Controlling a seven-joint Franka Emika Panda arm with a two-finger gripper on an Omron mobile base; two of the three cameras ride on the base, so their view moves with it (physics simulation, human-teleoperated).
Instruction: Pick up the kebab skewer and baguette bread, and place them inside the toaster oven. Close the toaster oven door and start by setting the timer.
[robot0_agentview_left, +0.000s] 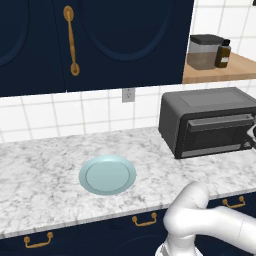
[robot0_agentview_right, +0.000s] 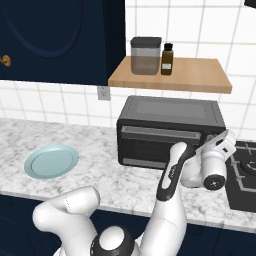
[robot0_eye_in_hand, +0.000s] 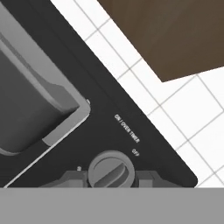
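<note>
Since the toaster oven door (robot0_agentview_right: 165, 141) stands shut and the plate (robot0_agentview_left: 107, 174) on the worktop (robot0_agentview_left: 45, 170) lies bare, the skewer and bread are likely inside already, though I cannot see them. What remains is the timer. The toaster oven (robot0_agentview_left: 207, 120) sits at the back against the tiled wall, under a wooden shelf (robot0_agentview_right: 170, 74). In the hand view the tool (robot0_eye_in_hand: 113, 178) straddles the timer knob (robot0_eye_in_hand: 111, 169), fingertips (robot0_eye_in_hand: 72, 178) just beside it; whether they clamp it I cannot tell. Room is tight: the oven's right edge and the stove (robot0_agentview_right: 245, 172) are near.
</note>
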